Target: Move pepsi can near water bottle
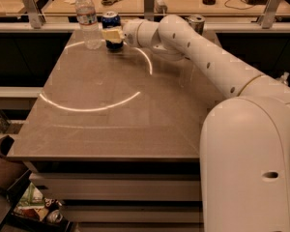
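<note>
Arm: white, it comes from the near right corner of the worktop (111,129) and stretches diagonally to the far left corner. The forearm lies low over the surface and the wrist is level, pointing left.
Gripper (114,34): at the far edge, left of its middle, just right of the water bottle.
Jaws: opening around the pepsi can, with one pale pad lying across the can's front.
Pepsi can (110,19): upright near the far left corner, just beside the water bottle on its right, with a narrow gap between them. Whether its base rests on the worktop cannot be told.
Water bottle (88,21): upright at the far left corner, white cap on. How full it is cannot be told.
Silver can (197,22): upright at the far edge, right of the middle, partly behind the arm.
Bin (2,161): on the floor below the near left corner, with crumpled wrappers inside.
</note>
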You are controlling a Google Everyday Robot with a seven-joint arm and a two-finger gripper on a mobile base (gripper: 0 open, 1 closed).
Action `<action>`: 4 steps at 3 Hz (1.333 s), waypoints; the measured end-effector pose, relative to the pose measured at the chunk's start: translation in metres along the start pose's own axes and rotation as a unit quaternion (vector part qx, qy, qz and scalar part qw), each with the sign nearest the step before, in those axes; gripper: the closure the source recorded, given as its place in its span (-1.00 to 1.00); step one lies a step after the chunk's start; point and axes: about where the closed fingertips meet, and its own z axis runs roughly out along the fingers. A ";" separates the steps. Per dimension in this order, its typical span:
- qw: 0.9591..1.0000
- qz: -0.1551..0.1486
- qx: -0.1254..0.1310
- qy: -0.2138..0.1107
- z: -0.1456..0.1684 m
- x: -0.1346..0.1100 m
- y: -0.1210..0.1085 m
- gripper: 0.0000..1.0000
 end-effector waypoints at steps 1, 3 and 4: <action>1.000 0.000 -0.002 0.000 0.002 0.000 0.002 -0.25; 1.000 0.001 -0.006 0.000 0.007 0.001 0.007 -1.00; 1.000 0.001 -0.006 0.000 0.007 0.001 0.007 -1.00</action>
